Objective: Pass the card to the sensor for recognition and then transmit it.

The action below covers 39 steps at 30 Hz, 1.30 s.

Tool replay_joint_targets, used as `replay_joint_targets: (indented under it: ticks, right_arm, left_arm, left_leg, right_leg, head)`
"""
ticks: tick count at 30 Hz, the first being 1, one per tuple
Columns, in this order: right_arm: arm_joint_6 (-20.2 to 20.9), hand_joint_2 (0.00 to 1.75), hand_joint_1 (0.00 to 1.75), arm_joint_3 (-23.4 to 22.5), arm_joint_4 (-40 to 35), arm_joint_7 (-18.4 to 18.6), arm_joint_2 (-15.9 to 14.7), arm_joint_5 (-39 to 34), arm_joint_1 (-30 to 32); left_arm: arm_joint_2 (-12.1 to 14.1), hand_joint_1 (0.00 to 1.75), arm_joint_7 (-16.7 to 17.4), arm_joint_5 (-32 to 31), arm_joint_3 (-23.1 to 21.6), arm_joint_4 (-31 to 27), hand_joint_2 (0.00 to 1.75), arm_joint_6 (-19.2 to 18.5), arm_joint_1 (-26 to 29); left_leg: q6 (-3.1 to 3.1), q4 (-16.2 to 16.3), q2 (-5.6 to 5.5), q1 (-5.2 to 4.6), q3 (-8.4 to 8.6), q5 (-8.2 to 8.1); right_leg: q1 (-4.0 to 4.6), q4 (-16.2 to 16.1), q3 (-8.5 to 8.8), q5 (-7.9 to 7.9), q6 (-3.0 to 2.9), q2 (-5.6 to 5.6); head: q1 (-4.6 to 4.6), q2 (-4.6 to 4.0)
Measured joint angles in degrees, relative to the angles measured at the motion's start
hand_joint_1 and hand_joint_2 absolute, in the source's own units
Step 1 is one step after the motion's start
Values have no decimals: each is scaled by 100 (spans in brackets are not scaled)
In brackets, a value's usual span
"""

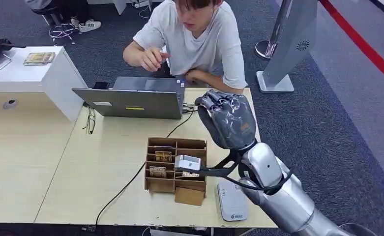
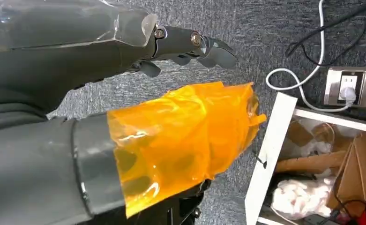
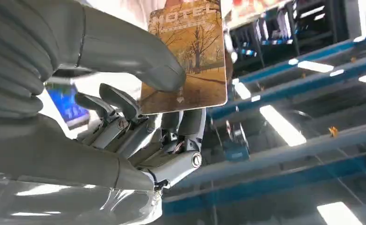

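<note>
My right hand is raised above the table's right side, back of the hand toward the head camera. In the right wrist view its thumb and fingers pinch a brown hotel card printed with trees. A white flat sensor lies on the table near the front edge, below the raised hand. Left of it stands a cardboard divider box with more cards in its slots. My left hand hangs over grey carpet, fingers stretched out and holding nothing, orange film wrapped over its thumb.
A person sits across the table behind a grey laptop. Glasses lie beside the laptop, and a black cable runs across the tabletop to the front edge. A white side cabinet stands at the left. A grey stand is at the back right.
</note>
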Motion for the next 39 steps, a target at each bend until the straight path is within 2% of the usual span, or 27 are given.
replay_joint_targets:
  ticks: [5, 11, 17, 22, 30, 35, 39]
  right_arm:
    - [173, 175, 175, 9, -50, -196, 0, -594, 24]
    - [549, 175, 175, -44, -53, -713, 0, -2061, 116]
    - [1570, 175, 175, -188, -99, -1045, 0, -4014, 180]
    - [2447, 175, 175, -321, -42, -1194, -105, -5503, 292]
    - [3463, 175, 175, -374, 177, -1285, -457, -7048, 482]
    - [3969, 175, 175, -376, 306, -1377, -631, -7864, 614]
    - [4171, 175, 175, -361, 387, -1371, -780, -8158, 628]
  left_arm:
    - [4, 0, 232, -17, -59, -238, 0, 48, 204]
    - [20, 0, 101, 88, -74, -332, 0, 48, 299]
    - [31, 0, 147, 234, -74, -370, 0, 133, 288]
    - [31, 0, -116, 369, -72, -262, 0, 140, 159]
    - [35, 0, -205, 549, -74, -210, 0, 153, 68]
    - [35, 0, -293, 701, -107, -118, 0, 179, 9]
    - [37, 0, -391, 842, -140, -31, 0, 199, -61]
  left_leg:
    - [0, 0, 0, 0, -1, 0]
    - [0, 0, 0, 0, -1, 0]
    - [0, 0, 0, 0, 0, 0]
    - [0, 1, -2, 0, 0, 0]
    - [0, 1, -1, 0, 0, 0]
    - [0, 1, -1, 0, 0, 0]
    - [0, 1, -1, 0, 0, 0]
  right_leg:
    - [0, -1, -2, 0, 0, -1]
    - [0, 0, -2, 0, 0, -1]
    - [0, 0, -2, 0, 0, -1]
    - [0, -1, -1, 0, 0, -3]
    - [0, -2, -2, 0, 0, -2]
    - [0, -2, -2, 0, 0, -1]
    - [0, -1, -1, 0, 0, -2]
  head:
    - [0, 0]
    - [-2, 0]
    - [-2, 0]
    - [0, 0]
    - [0, 0]
    - [0, 0]
    - [-2, 0]
